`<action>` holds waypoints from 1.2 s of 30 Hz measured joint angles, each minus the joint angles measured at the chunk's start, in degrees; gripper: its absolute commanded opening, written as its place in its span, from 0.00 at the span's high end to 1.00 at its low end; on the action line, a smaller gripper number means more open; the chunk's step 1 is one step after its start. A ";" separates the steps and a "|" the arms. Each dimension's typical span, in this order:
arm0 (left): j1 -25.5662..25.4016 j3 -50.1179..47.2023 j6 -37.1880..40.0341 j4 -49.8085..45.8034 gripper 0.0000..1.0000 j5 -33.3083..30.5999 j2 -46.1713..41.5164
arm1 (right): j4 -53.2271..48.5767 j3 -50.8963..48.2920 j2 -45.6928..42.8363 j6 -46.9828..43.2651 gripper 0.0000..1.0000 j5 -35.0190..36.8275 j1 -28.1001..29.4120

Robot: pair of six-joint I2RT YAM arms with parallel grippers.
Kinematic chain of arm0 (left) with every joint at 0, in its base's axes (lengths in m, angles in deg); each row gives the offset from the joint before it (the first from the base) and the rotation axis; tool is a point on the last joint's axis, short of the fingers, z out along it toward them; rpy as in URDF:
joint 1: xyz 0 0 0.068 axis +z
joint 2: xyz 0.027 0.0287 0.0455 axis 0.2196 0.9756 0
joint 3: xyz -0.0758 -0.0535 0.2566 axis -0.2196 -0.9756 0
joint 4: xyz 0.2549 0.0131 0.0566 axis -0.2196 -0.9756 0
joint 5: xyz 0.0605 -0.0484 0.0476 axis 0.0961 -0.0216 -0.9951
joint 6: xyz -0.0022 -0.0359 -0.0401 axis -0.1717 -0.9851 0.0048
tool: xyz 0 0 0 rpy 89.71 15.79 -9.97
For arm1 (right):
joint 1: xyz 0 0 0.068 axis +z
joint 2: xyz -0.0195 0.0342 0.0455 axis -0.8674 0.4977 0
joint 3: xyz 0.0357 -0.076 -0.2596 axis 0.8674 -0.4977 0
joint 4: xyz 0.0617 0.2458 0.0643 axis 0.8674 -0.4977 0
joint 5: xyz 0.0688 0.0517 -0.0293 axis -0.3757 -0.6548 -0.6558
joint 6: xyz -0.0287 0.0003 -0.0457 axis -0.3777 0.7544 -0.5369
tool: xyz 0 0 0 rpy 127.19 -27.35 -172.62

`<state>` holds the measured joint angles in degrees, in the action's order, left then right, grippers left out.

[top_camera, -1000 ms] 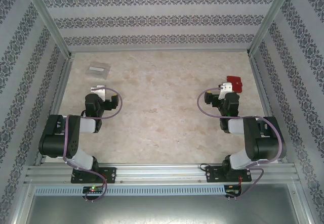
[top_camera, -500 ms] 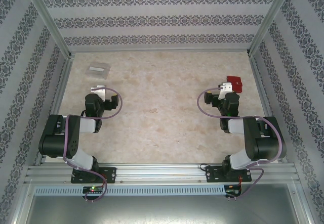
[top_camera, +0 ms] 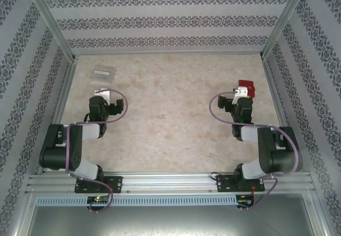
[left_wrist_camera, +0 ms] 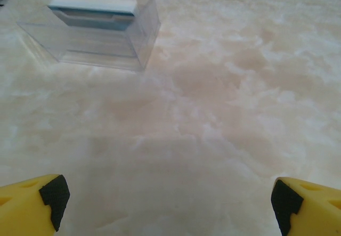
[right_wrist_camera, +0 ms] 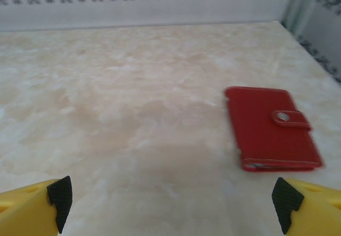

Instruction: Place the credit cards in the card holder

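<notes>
The card holder [right_wrist_camera: 269, 129] is a red wallet, folded shut with its snap tab fastened. It lies flat at the table's right [top_camera: 246, 87]. My right gripper [right_wrist_camera: 170, 198] is open just short of it, with the wallet ahead and to the right of its yellow fingers [right_wrist_camera: 32, 206]. From above, the right gripper [top_camera: 238, 92] sits at the wallet's near-left corner. The credit cards [left_wrist_camera: 90, 11] stand as a stack inside a clear plastic case [left_wrist_camera: 96, 39], showing pale blue and tan edges. My left gripper [left_wrist_camera: 170, 204] is open and empty, well short of that case [top_camera: 104, 73].
Patterned walls and metal posts [top_camera: 53, 28] enclose the marble-look tabletop [top_camera: 170, 103]. The case sits near the left wall and the wallet near the right wall. A metal rail [top_camera: 170, 180] with both arm bases runs along the near edge.
Both arms have shifted slightly: the left arm's elbow swung a little left and the right arm's elbow moved a little right and back. Both grippers stay open. The wallet and case have not moved.
</notes>
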<state>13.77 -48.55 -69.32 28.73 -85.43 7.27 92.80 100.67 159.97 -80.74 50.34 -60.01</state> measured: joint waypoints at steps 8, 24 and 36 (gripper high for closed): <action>-0.33 5.44 -9.11 -21.33 0.01 -2.49 -25.90 | -22.86 15.02 -12.94 6.12 0.02 5.95 -0.13; 0.57 22.29 -28.06 -56.98 0.01 -7.48 -25.53 | -66.49 64.81 34.36 10.47 0.16 4.22 -9.79; 0.92 26.27 -32.39 -64.35 0.01 -3.48 -16.70 | -79.78 75.43 45.90 5.01 0.43 0.55 -10.12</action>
<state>14.69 -22.27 -101.71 -35.62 -88.90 -9.43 13.02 176.10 205.87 -75.73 50.89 -70.13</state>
